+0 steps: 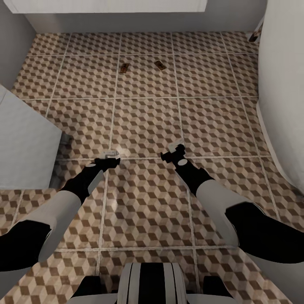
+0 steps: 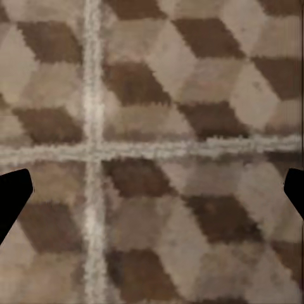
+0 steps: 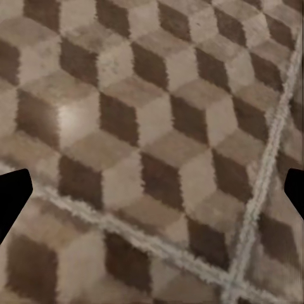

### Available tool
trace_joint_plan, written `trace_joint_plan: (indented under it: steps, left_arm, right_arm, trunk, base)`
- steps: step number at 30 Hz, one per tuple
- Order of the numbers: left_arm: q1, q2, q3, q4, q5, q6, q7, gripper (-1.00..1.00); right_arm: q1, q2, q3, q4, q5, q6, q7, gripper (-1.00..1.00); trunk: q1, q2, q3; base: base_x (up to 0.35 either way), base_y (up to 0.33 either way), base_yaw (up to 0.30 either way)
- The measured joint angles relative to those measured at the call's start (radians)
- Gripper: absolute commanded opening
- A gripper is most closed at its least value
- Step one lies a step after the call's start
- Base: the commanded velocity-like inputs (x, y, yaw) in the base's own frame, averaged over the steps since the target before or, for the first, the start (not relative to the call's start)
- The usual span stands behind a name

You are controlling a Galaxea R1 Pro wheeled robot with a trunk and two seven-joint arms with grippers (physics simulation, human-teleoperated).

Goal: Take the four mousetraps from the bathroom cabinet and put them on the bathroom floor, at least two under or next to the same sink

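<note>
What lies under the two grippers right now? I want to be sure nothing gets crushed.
Only patterned bathroom floor lies under the left gripper and right gripper. Both wrist views show bare tile and grout. Two mousetraps lie farther ahead.

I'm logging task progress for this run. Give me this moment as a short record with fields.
mousetraps on floor: two seen, one and another, lying apart
floor: cube-pattern tiles
nearby unit: white flat-fronted unit beyond the traps
left gripper: open, nothing held, over the floor
right gripper: open, nothing held
</note>
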Motion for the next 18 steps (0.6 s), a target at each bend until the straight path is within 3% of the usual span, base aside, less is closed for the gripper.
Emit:
trace_joint_plan:
  steps: [18]
  left_arm:
    - [0.0, -0.003, -0.001, 0.028, 0.0, 0.0, 0.0, 1.0]
  right_arm:
    - [0.003, 0.0, 0.001, 0.028, 0.0, -0.007, 0.001, 1.0]
  trunk:
    - [-0.008, 0.004, 0.07]
  base:
    - [0.0, 0.0, 0.0]
